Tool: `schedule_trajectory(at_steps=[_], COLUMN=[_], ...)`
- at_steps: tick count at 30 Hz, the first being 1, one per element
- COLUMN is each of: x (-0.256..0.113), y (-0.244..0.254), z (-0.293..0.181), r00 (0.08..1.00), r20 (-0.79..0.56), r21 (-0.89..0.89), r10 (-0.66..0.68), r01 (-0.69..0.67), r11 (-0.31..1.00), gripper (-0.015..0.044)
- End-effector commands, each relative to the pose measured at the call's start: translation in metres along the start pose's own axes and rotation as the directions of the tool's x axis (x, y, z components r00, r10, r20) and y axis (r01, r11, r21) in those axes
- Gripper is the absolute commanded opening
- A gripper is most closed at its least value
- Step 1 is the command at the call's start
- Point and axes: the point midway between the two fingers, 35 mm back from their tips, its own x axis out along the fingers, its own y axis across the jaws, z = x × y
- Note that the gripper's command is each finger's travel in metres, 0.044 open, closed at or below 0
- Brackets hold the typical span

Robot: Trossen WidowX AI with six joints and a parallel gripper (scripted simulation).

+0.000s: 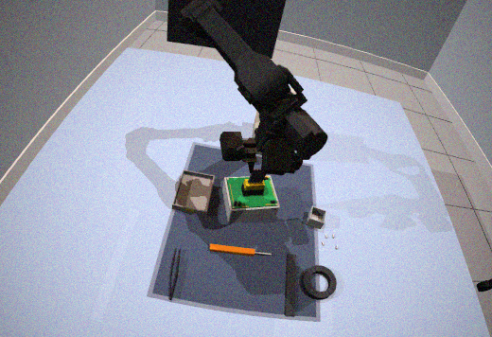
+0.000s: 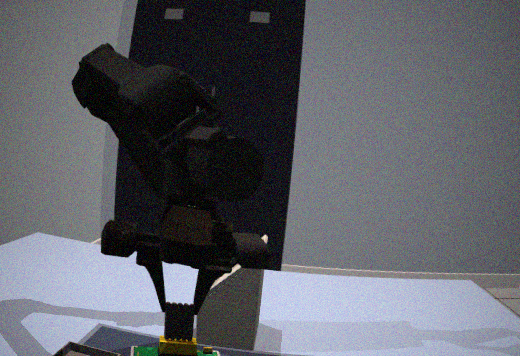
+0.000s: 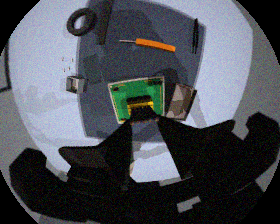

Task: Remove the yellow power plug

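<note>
Pale blue tabletop (image 1: pixel 95 271) (image 2: pixel 320 306) (image 3: pixel 231 55) spreading beyond dark mat's edges (image 1: pixel 161 261) (image 3: pixel 201 50) | black gripper (image 1: pixel 255 168) (image 2: pixel 179 311) (image 3: pixel 143 119) clasping yellow plug (image 1: pixel 254 186) (image 2: pixel 177 346) (image 3: pixel 141 106) at green board (image 1: pixel 237 195) (image 2: pixel 145 351) (image 3: pixel 120 95) | grey tray (image 1: pixel 208 194) (image 3: pixel 192 105) sitting apart
</note>
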Motion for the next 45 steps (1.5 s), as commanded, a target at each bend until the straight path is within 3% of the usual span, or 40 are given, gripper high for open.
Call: schedule_trajectory(at_steps=[1, 9, 19, 43, 45], x=[-0.015, 0.005, 0.005, 0.025, 0.025], y=[-0.001, -0.001, -0.001, 0.0, 0.0], z=[0.001, 0.001, 0.001, 0.002, 0.002], r00=[0.999, 0.999, 0.999, 0.999, 0.999], r20=[0.029, 0.029, 0.029, 0.029, 0.029], r21=[-0.007, -0.007, -0.007, -0.007, -0.007], r10=[0.017, 0.016, 0.016, 0.016, 0.016], r01=[-0.017, -0.016, -0.016, -0.016, -0.016], r11=[1.0, 1.0, 1.0, 1.0, 1.0], gripper=[0.0, 0.0, 0.0249, 0.0249, 0.0197])
